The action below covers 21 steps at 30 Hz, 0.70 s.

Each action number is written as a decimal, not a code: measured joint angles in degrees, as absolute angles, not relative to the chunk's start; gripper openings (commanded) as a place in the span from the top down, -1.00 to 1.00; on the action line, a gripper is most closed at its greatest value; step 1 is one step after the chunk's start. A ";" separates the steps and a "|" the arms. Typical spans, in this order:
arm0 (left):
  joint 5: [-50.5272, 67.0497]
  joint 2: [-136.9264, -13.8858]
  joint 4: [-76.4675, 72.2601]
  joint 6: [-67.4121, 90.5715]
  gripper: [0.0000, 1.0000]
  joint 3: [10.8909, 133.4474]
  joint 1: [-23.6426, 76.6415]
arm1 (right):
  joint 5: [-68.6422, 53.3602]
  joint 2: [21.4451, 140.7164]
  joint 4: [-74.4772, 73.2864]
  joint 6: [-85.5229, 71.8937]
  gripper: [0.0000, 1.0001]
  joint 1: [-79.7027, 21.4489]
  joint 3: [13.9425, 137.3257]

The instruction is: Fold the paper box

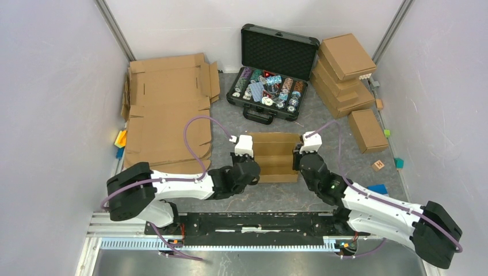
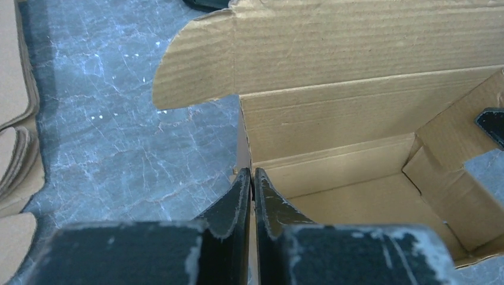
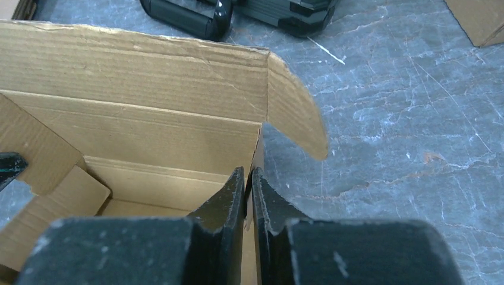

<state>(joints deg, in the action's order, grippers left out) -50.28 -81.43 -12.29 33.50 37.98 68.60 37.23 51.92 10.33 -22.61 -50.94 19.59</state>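
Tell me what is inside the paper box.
Only bare cardboard shows inside the paper box: floor, walls, folded-in side flaps. No object is visible. The near strip of floor is hidden behind the left fingers and right fingers.

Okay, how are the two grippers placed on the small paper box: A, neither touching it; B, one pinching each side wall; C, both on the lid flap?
B: the left gripper is shut on the left wall of the paper box, and the right gripper on its right wall.
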 measured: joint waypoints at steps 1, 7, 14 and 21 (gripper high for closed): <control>-51.00 -82.04 -11.77 34.02 0.78 38.39 69.14 | 36.99 51.33 9.80 -22.61 0.73 -51.03 19.33; -53.34 -84.23 -8.16 37.19 0.78 40.03 71.16 | 34.59 47.22 6.96 -22.55 0.63 -51.29 17.28; -53.91 -84.09 -5.87 39.48 0.81 40.21 71.48 | 32.32 45.41 1.34 -22.28 0.34 -51.40 17.74; -53.93 -82.35 -8.69 38.13 0.83 38.04 72.51 | 30.79 41.87 -6.00 -22.76 -0.24 -51.57 19.66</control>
<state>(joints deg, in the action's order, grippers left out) -53.93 -82.35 -8.69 38.13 38.04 72.51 30.79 41.87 -6.00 -22.76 -51.57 19.66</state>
